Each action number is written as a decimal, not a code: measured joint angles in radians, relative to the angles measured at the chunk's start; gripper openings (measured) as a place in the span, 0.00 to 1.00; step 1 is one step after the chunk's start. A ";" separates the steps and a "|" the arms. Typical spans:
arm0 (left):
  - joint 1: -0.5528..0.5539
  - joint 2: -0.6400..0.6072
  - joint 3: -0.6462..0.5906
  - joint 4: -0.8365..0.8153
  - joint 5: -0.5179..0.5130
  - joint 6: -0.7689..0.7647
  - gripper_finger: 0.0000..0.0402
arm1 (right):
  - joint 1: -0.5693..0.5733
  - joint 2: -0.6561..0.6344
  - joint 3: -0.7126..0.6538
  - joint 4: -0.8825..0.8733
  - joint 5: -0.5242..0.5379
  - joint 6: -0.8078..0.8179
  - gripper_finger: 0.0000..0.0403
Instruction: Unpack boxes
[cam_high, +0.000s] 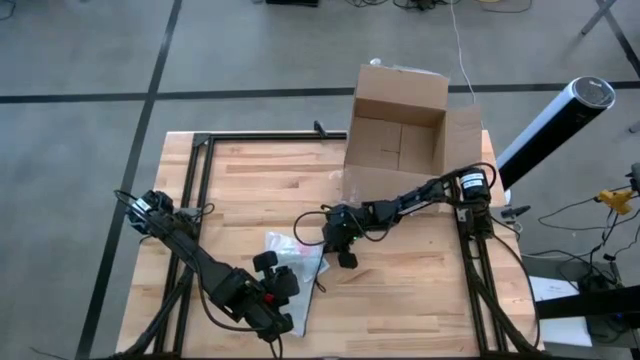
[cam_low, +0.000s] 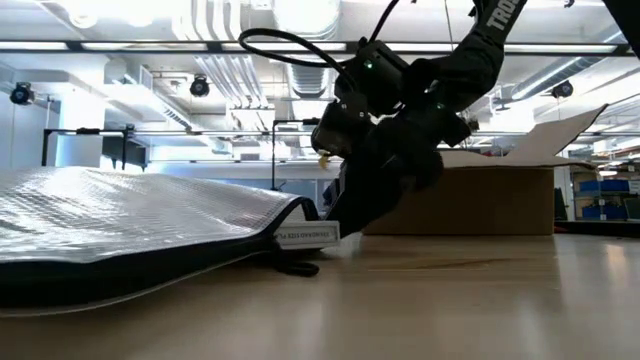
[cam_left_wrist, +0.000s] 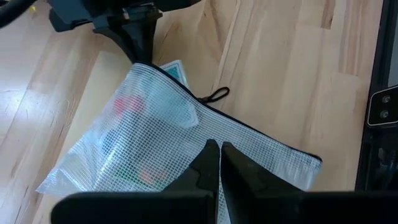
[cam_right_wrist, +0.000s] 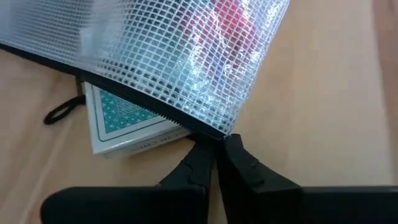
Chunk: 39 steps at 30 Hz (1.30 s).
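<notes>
Pinching corner of mesh pouch (cam_right_wrist: 186, 56): right gripper (cam_right_wrist: 214, 152) fingers together on its zipper edge, beside card pack (cam_right_wrist: 124, 127). Left gripper (cam_left_wrist: 219, 163) fingers together, empty, hovering over pouch's opposite end. Cardboard box (cam_high: 398, 135) sits open, behind pouch, at table's far edge. Risk: thin pinch near corner, pouch may slip when lifted; card pack may get dragged along. R wrist view shows card pack & red item inside pouch; low view hides only red item.

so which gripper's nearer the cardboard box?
Right. The right gripper is shut on a corner of the mesh pouch, just in front of the box. The left gripper, also shut, sits over the pouch's far end, farther from the box.
</notes>
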 joint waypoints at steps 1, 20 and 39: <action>0.000 0.000 0.000 0.000 0.000 0.000 0.00 | 0.000 0.000 0.000 0.000 -0.014 0.012 0.00; -0.001 0.000 0.000 0.001 -0.001 0.000 0.00 | 0.001 -0.037 0.047 0.075 -0.289 0.278 0.00; -0.001 0.000 0.000 -0.016 -0.022 0.000 0.00 | -0.002 -0.085 0.130 -0.126 -0.276 0.222 0.00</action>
